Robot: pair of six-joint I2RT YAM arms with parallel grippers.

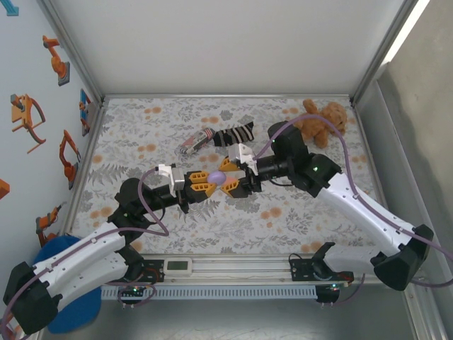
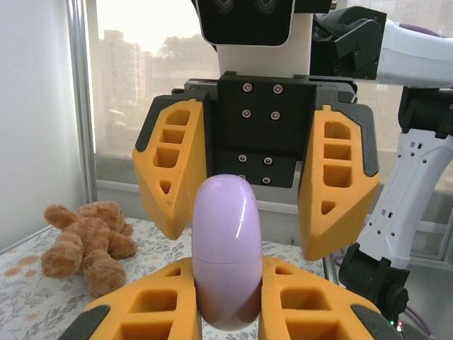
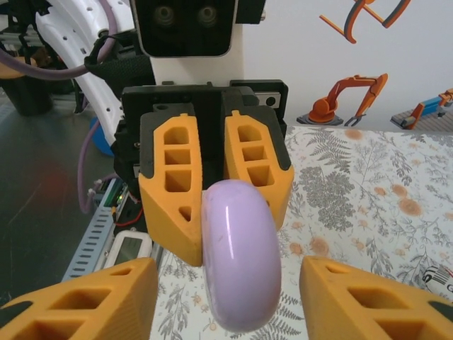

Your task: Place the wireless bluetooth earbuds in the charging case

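Left claw (image 1: 208, 182) is clamped on the purple charging case (image 1: 216, 176). It holds the case in the air over the middle of the counter (image 1: 134, 212), closer to the near edge than the far one. In the left wrist view, both fingers (image 2: 148, 308) press the lower part of the case (image 2: 228, 248), which stands on edge with most of it sticking out past the tips.

Right claw (image 1: 228, 179) faces the left one head-on, jaws apart, one finger on each side of the case. In the right wrist view there's a gap between each finger (image 3: 85, 297) and the case (image 3: 239, 255), so no contact there.

Beyond the claws, a striped sock (image 1: 237, 133) and a small packet (image 1: 193, 142) lie flat, just beside each other. A brown teddy bear (image 1: 323, 120) sits in the far right corner.
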